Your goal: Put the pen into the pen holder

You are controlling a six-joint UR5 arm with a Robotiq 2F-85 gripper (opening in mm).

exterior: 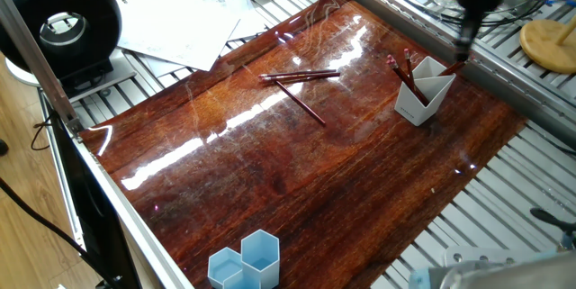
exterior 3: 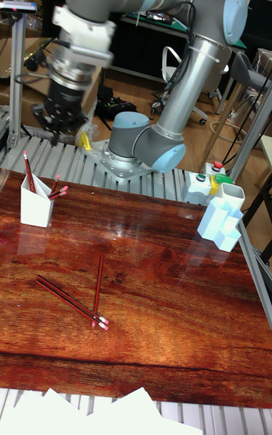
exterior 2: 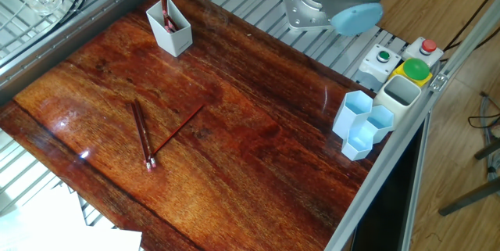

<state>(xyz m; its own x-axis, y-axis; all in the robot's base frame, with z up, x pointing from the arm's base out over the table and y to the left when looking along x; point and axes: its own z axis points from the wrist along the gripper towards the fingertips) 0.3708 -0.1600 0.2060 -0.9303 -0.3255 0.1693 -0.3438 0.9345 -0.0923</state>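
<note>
Pens (exterior 3: 72, 300) still to be moved lie loose on the bench (exterior: 297, 181), three of them crossed in a small pile, well away from the gripper (exterior 3: 55, 131). Just below and beside it stands the pen holder (exterior 3: 35, 207), already carrying several pens, a sign the job is part done. Motion blur hides the gripper's opening; I cannot tell it, and nothing shows in its grasp.

A glossy red-brown wooden tabletop (exterior: 297, 181) caught bright glare on a ribbed aluminium bench (exterior 2: 258, 16), with loose white papers (exterior: 180, 23) at the upper left of one fixed view, pale wood flooring (exterior 2: 469, 134) at the right of the other, and office chairs (exterior 3: 245, 76) behind.
</note>
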